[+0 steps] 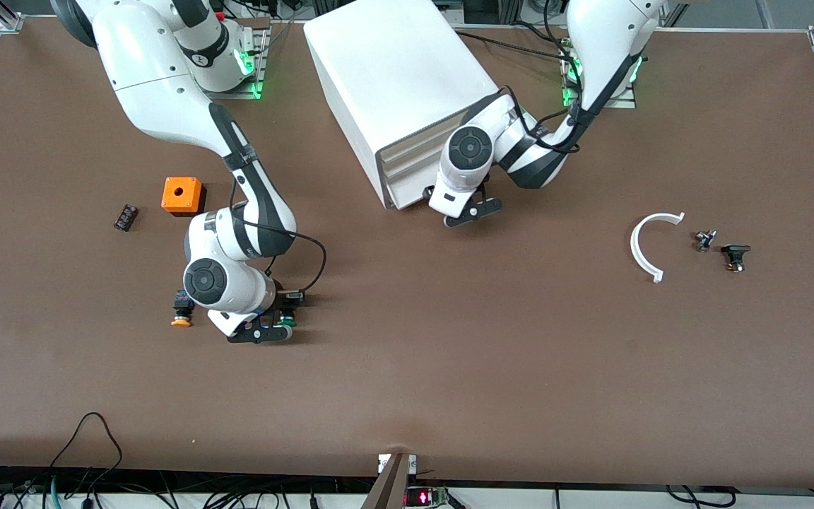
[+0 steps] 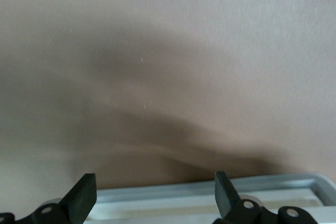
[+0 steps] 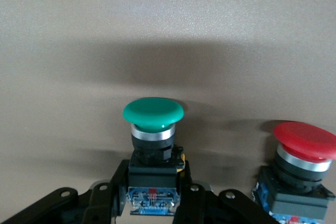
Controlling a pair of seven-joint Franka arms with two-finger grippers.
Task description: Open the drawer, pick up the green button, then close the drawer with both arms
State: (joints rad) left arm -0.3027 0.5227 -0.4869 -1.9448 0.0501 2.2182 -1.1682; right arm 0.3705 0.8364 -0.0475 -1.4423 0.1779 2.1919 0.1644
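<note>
The white box cabinet [image 1: 393, 78] stands at the robots' edge of the table, and its stacked drawer fronts [image 1: 407, 166] look shut. My left gripper [image 1: 465, 212] is open and empty, low in front of the lowest drawer. In the left wrist view its spread fingertips [image 2: 84, 198] frame a strip of the white drawer front [image 2: 210, 192]. My right gripper [image 1: 262, 332] is down at the table toward the right arm's end, shut on the black-and-blue body of the green-capped button [image 3: 153, 111]. A bit of the button's green shows beside the fingers in the front view [image 1: 285, 322].
A red-capped button [image 3: 304, 140] sits right beside the green one. An orange-yellow-capped button [image 1: 181, 312] lies by the right wrist. An orange box [image 1: 182, 194] and a small black part [image 1: 125, 217] lie farther back. A white arc [image 1: 651, 244] and two small dark parts [image 1: 721, 249] lie toward the left arm's end.
</note>
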